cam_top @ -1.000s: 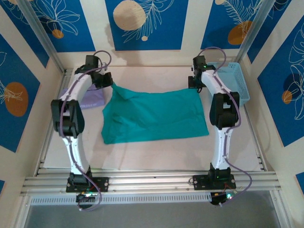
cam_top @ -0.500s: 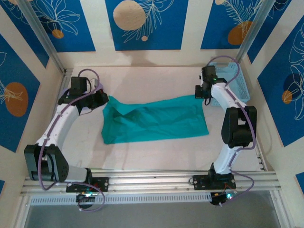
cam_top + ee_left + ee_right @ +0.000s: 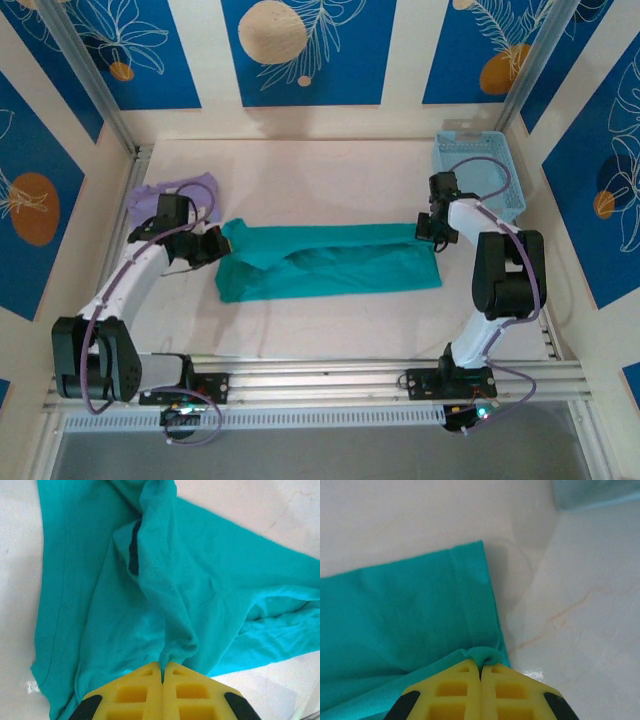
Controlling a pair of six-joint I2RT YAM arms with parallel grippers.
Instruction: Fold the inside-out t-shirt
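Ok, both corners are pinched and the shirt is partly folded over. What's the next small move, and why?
Probably bring the left gripper and right gripper toward the near edge and down, still apart, until the fabric they hold lies on the t-shirt along its near edge. Each is shut on a pinch of cloth, and from above the folded-over layer stops short of that edge.

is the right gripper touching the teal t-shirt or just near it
Touching. The right wrist view shows the right gripper shut, with a small bunch of the t-shirt edge pinched in it.
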